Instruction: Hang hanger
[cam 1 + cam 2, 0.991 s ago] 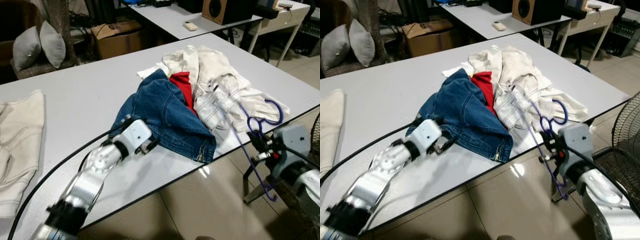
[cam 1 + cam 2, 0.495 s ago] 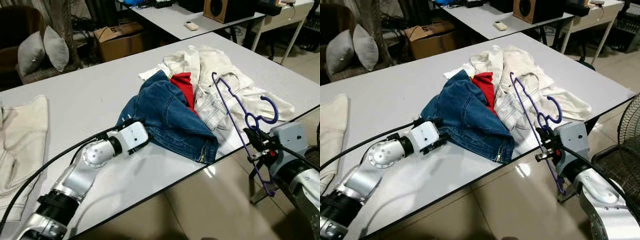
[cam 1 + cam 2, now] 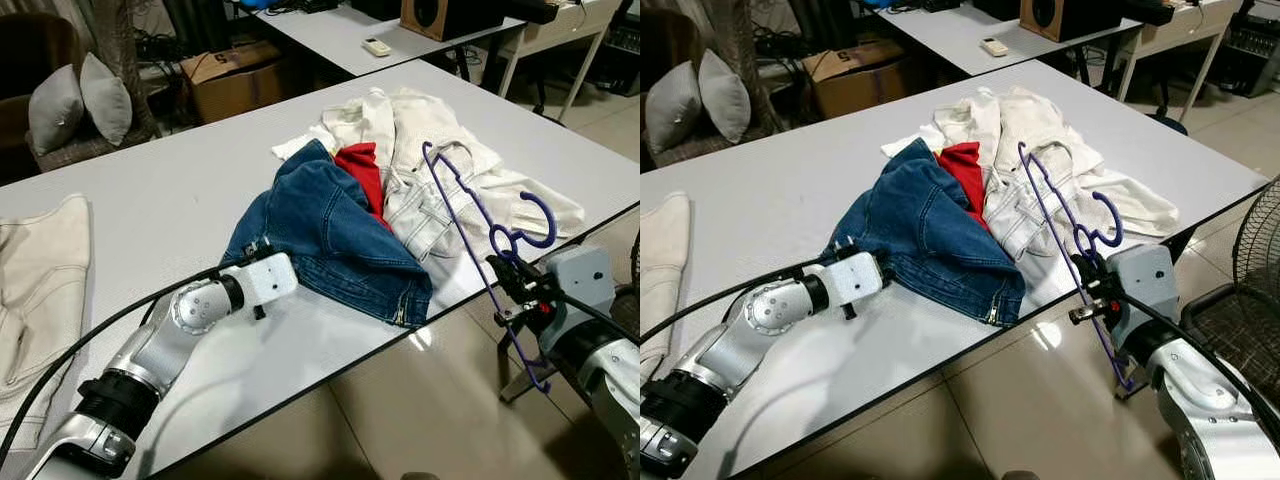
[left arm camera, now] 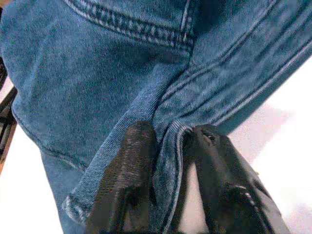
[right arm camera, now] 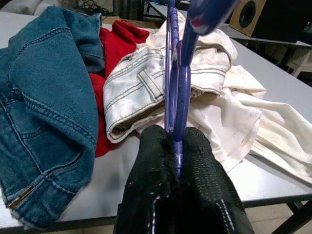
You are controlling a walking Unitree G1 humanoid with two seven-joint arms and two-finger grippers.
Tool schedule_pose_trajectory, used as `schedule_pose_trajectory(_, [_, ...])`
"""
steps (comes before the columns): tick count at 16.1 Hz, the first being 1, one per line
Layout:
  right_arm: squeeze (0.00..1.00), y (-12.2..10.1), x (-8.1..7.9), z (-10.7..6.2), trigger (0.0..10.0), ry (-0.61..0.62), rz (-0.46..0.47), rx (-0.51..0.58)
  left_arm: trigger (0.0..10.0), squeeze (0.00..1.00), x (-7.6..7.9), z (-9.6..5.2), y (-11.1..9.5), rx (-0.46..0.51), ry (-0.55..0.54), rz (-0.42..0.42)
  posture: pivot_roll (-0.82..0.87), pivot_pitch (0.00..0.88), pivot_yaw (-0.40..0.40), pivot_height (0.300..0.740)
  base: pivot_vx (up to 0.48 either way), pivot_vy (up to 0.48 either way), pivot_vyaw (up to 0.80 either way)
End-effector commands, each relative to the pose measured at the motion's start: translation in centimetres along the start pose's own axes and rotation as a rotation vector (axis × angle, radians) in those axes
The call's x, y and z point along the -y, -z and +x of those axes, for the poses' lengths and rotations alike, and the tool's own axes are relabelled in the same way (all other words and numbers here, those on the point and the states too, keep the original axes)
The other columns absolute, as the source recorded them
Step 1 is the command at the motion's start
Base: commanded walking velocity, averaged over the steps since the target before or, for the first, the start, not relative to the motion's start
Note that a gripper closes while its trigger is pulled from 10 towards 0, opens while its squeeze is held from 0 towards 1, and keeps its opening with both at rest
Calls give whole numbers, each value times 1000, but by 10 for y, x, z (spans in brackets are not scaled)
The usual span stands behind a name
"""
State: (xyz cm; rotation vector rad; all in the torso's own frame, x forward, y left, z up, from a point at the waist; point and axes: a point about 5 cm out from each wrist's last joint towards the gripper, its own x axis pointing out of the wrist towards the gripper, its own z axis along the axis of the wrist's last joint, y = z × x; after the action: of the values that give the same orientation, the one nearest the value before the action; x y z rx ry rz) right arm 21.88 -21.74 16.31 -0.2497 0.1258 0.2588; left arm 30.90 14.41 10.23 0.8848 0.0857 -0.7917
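Thin purple wire clothes hanger (image 3: 478, 235) stands tilted over the near right edge of the white desk (image 3: 150, 190), one shoulder up above the cream-white crumpled garments (image 3: 440, 170), the lower end hanging past the desk edge toward the tiled floor. Judged light and stiff but springy, its smooth thin wire likely to twist or slip in a pinch; the best hold looks to be the neck just under the hook, where the wire is doubled. Right gripper (image 5: 176, 165) holds it there: the wrist view shows the two black fingers (image 5: 153, 185) pressed together with the purple wire clamped between them, no gap visible. The hook curls just above the grip, free. Left gripper (image 4: 168, 161) is at the near edge of the blue denim garment (image 3: 330, 235), which lies on the desk beside a red cloth (image 3: 365, 170). The left fingers (image 4: 131, 161) are nearly closed, pinching a raised fold of denim seam between them, the fingertips low against the desk surface. Denim judged heavy, soft, floppy; one pinch at the seam will lift a corner only, the rest dragging. A second pale cloth (image 3: 40, 280) lies well apart at the desk's far left. No rail or rod for the hanger can be made out.
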Motion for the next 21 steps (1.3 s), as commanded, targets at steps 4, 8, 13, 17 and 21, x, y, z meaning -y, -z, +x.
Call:
schedule_pose_trajectory(4, [0, -5, -4, 7, 10000, -29, -8, 28, 0, 0, -12, -3, 7, -47, -53, 65, -297, 34, 91, 740, 0, 0, 0])
schedule_pose_trajectory(8, [0, -7, -6, 11, 10000, -45, -12, 40, 0, 0, -12, -3, 5, -15, -69, 19, -289, 27, 83, 740, 0, 0, 0])
schedule_pose_trajectory(13, [0, -39, -35, -8, 10000, -486, 30, 180, 0, 0, -66, -7, -19, 112, -313, -190, -277, 1, 78, 740, 0, 0, 0])
schedule_pose_trajectory(17, [0, -35, -61, -26, 10000, -785, 59, 105, 0, 0, -119, -25, -36, 163, -425, -187, -255, 0, 72, 740, 0, 0, 0])
schedule_pose_trajectory(21, [0, -10, -52, -15, 10000, -731, -10, -72, 0, 0, -152, -53, -35, 166, -445, -159, -230, 0, 63, 740, 0, 0, 0])
